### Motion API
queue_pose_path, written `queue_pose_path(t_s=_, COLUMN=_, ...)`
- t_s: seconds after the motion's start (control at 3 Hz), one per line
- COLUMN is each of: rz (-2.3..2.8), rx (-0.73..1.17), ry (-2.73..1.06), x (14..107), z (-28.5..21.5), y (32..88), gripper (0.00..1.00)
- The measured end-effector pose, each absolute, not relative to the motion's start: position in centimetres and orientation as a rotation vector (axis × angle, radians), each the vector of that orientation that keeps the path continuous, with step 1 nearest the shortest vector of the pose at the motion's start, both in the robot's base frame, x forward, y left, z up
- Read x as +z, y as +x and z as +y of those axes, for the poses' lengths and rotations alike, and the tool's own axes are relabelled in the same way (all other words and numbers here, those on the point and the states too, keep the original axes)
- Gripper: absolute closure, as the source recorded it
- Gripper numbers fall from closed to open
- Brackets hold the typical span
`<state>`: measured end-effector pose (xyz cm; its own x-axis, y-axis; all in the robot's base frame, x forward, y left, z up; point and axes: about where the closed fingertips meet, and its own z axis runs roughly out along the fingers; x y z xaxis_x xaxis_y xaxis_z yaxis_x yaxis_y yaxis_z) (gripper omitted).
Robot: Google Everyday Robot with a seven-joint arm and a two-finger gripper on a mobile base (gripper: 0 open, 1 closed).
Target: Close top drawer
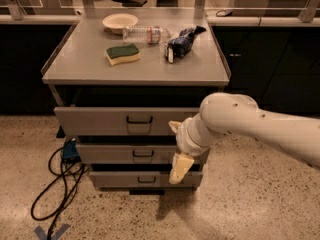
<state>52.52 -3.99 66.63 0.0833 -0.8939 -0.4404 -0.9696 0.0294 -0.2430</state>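
The top drawer (100, 122) is a wide grey drawer with a tall plain front and a small dark wire handle (139, 120). It stands pulled out a little from the grey cabinet, with a dark gap above it. My gripper (177, 147) is at the end of the white arm (260, 126), right in front of the right end of the drawer's front. Its cream fingers are spread apart: one fingertip (180, 168) points down and the other (174, 126) points up at the drawer front. It holds nothing.
Two shorter grey drawers (110, 154) sit below, also slightly out. On the cabinet top (75, 66) lie a green sponge (123, 53), a bowl (120, 21), a plastic bottle (147, 33) and a dark bag (181, 41). Black cables (60, 184) lie on the floor at the left.
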Motion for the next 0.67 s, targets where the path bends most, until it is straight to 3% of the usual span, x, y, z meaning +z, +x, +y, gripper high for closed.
queue_pose_path(t_s=0.67, rz=1.831, rx=0.205, ry=-1.857, x=65.8, z=-4.5, y=54.4, gripper=0.0)
